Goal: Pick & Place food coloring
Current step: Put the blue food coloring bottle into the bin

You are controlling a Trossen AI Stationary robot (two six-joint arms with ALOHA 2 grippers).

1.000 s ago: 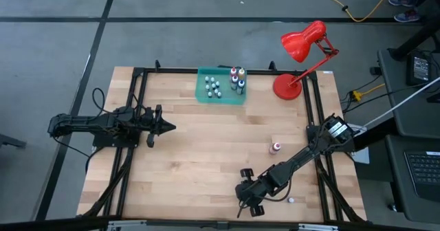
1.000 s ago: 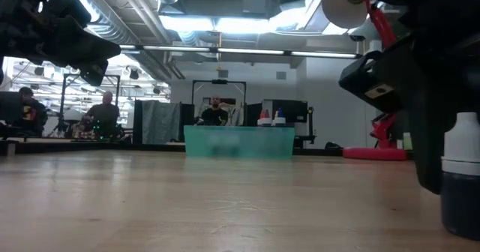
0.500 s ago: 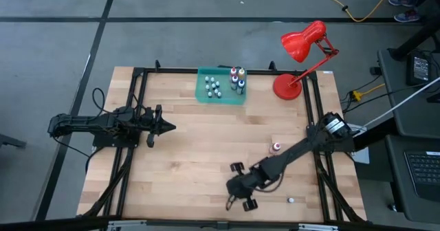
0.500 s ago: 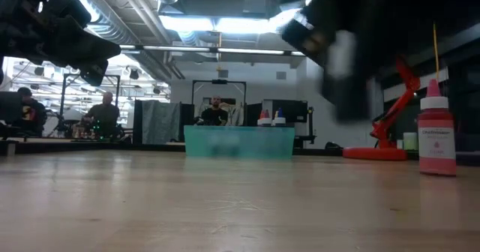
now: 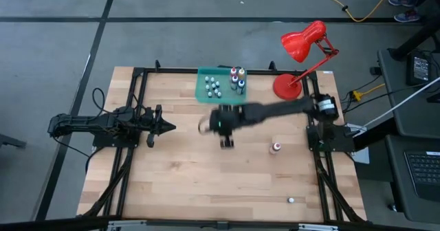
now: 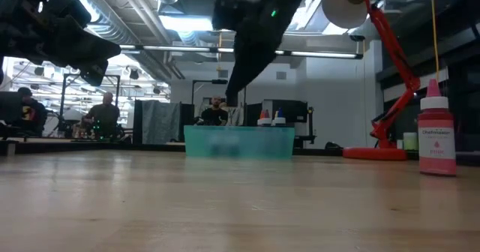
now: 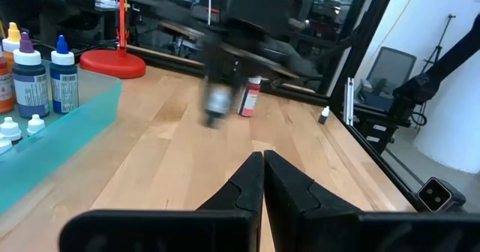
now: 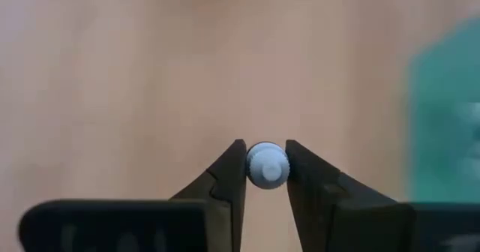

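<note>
My right gripper [image 8: 264,164] pinches a tiny pale-capped food coloring bottle [image 8: 265,164] above the table, near the green tray [image 5: 221,96]. My left gripper [image 7: 262,178], fingers together, waits at the left.

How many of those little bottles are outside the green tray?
3: a white-capped bottle held between the jaws of the right gripper, a pink bottle standing on the table, and a tiny white bottle near its front edge. None seems hidden.
</note>
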